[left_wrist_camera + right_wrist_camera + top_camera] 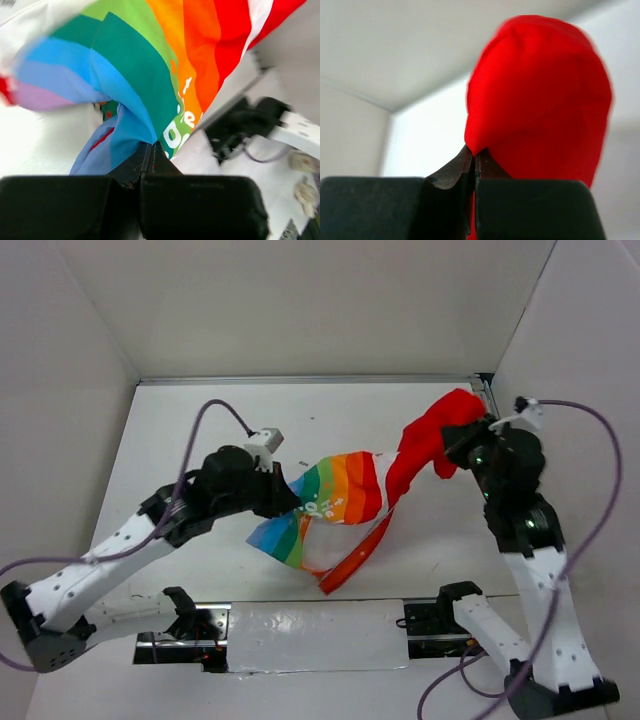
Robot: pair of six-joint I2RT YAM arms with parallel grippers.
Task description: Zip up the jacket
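Observation:
The jacket (340, 495) hangs stretched in the air between my two grippers, its rainbow stripes in the middle and its red hood (430, 435) at the right. My left gripper (287, 498) is shut on the jacket's left edge; in the left wrist view the fingertips pinch blue and green fabric (125, 85), the gripper (150, 149) closed tight. My right gripper (462, 445) is shut on the red hood; in the right wrist view the gripper (475, 156) pinches red cloth (540, 95). The white zipper is not clearly visible.
A white table (200, 440) with white walls on three sides. A shiny plate (310, 635) lies between the two arm bases at the near edge. Purple cables (195, 435) loop from both wrists.

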